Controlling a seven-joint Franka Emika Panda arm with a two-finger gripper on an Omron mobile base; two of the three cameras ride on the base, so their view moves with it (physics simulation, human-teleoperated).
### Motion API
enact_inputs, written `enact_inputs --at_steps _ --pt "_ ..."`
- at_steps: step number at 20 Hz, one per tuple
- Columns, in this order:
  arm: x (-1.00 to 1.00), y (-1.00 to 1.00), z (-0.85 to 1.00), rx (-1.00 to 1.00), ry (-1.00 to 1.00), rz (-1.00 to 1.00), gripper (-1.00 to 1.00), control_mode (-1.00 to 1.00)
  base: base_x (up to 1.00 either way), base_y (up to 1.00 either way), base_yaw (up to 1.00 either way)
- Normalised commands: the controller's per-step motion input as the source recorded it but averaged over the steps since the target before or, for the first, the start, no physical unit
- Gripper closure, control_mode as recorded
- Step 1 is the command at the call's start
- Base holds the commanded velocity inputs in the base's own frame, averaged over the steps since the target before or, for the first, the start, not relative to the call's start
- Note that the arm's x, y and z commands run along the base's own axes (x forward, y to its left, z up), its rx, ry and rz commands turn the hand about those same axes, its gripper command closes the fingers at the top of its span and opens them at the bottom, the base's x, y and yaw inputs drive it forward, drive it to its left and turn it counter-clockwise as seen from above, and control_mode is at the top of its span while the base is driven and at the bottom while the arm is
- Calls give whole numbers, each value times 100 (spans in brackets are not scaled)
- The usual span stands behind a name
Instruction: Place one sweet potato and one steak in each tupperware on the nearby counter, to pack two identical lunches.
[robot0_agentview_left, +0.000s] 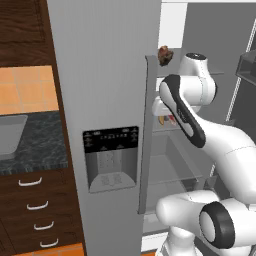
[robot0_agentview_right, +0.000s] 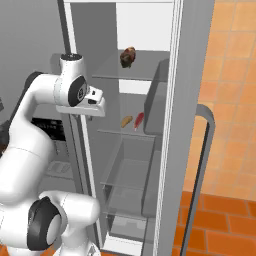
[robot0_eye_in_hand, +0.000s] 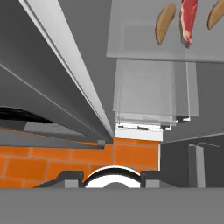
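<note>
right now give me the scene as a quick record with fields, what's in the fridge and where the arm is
fridge: tall grey fridge, door open, shelves showing
middle shelf: clear glass shelf carrying the food
steak: flat bright-red steak, lying between two potatoes in the hand view
sweet potatoes: tan-orange oval sweet potatoes, one left of the steak, one right of it in that view
top shelf: brown lumpy item, cannot tell what it is
arm: white arm raised at the fridge opening
hand: empty, nothing between its fingers; open or shut cannot be told
floor: orange tiles
</note>
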Motion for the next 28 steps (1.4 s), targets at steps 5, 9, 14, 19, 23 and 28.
enact_inputs --at_steps 5,9,14,19,23,28 --pt "-27 -14 -15 3 -7 0 -100 -100 0 0 0" --pt "3 -97 -73 8 3 0 -100 -100 0 0 0" --pt "18 -37 -42 -9 7 0 -100 -100 0 0 0" --pt "39 -8 -19 -2 -2 0 -100 -100 0 0 0" --pt "48 -22 -1 0 -4 0 -100 -100 0 0 0" --pt "68 -15 -13 0 2 0 -100 -100 0 0 0"
